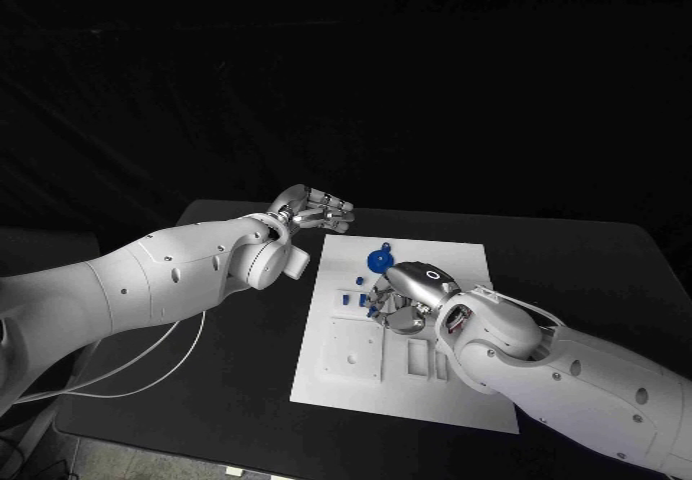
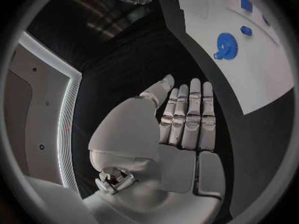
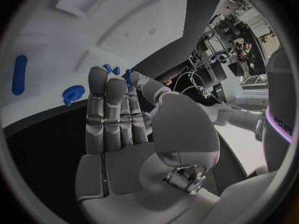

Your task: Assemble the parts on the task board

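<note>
Head view: blue gear (image 1: 378, 259) lies just beyond right hand (image 1: 402, 297).

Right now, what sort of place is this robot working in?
Probably a robotics lab or test bench. A white task board with small blue parts lies on a black table, and the right wrist view shows racks of cabled equipment behind the right hand.

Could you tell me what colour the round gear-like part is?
Blue; the gear-like part shows best in the left wrist view.
</note>
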Robot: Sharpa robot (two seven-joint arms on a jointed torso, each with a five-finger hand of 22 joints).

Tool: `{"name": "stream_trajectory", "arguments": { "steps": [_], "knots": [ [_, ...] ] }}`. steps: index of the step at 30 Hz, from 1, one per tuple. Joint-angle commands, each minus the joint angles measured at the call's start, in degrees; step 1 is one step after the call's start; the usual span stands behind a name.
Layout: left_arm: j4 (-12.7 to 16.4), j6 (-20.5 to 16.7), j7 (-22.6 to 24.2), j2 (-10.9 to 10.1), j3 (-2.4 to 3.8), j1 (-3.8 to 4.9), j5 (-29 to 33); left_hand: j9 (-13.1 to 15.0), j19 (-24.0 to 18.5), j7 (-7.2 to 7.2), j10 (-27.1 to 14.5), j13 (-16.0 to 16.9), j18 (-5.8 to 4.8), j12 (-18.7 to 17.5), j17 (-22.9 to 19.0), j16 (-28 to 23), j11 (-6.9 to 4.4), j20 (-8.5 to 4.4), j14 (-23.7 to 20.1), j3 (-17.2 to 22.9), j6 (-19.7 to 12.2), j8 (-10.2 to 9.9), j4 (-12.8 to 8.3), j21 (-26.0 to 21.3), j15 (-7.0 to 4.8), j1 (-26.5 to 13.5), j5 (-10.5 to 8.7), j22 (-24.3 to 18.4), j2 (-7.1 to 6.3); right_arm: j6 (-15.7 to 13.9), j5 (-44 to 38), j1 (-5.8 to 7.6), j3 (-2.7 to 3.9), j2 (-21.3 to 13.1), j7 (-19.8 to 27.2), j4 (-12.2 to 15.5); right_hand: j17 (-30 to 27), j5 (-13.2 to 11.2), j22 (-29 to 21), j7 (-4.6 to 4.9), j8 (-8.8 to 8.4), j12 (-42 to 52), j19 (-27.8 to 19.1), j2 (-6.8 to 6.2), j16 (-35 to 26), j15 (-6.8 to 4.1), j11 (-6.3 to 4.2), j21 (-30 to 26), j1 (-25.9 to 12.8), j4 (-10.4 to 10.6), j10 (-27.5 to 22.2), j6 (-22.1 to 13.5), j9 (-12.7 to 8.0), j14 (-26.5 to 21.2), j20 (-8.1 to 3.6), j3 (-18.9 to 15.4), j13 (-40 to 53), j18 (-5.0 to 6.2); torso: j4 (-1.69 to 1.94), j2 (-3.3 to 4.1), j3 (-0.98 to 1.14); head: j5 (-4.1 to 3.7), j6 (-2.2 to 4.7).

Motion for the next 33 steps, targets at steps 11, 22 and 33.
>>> {"name": "stream_trajectory", "arguments": {
  "steps": [11,22,33],
  "knots": [
    [-0.7,-0.3,1.4,1.4,0.07,0.21,1.0,0.0,0.0,-0.04,-0.3,0.1,-0.36,0.2,0.1,-0.2,-0.01,-0.06,0.2,0.1,-0.5,0.0,-0.2,0.3,0.17,0.2,0.16,0.2,0.40,1.4,-8.8,-1.01,-2.53,2.0,-2.4,-1.0,-0.2,-0.4,0.3,-0.15,0.32,0.1,1.9,0.11,0.5,-0.51,0.09,-0.2,0.1,-0.1,0.3,0.5,0.1,0.0,-0.33,0.4,0.1,0.79,-0.08,-0.02,0.04,1.20,-0.94],
    [-0.8,-0.1,1.3,1.4,0.07,0.21,1.0,0.0,0.0,-0.03,-0.3,0.1,-0.35,0.2,0.1,-0.2,0.01,-0.02,0.1,0.0,-0.6,0.0,-0.2,0.2,0.20,0.1,0.16,0.2,0.40,3.8,-10.2,-1.52,-3.15,2.2,-3.6,-1.5,-0.3,-0.5,0.5,-0.16,0.32,0.1,1.9,0.03,0.7,-0.51,0.07,0.0,0.0,0.0,0.3,0.6,0.1,-0.1,-0.34,0.6,0.1,0.76,-0.13,0.00,0.05,1.31,-1.28],
    [-0.8,0.2,1.2,1.5,0.07,0.22,1.0,0.0,-0.1,0.00,-0.4,0.1,-0.34,0.2,0.1,-0.2,0.05,0.01,0.0,0.0,-0.6,0.0,-0.1,0.2,0.23,0.2,0.14,0.2,0.40,4.8,-10.4,-1.67,-3.38,2.0,-3.9,-1.6,-0.3,-0.5,0.5,-0.16,0.32,0.1,1.9,0.03,0.7,-0.51,0.07,0.0,0.0,0.0,0.3,0.6,0.1,-0.1,-0.34,0.6,0.1,0.76,-0.15,-0.03,0.04,1.74,-1.21]
  ]
}}
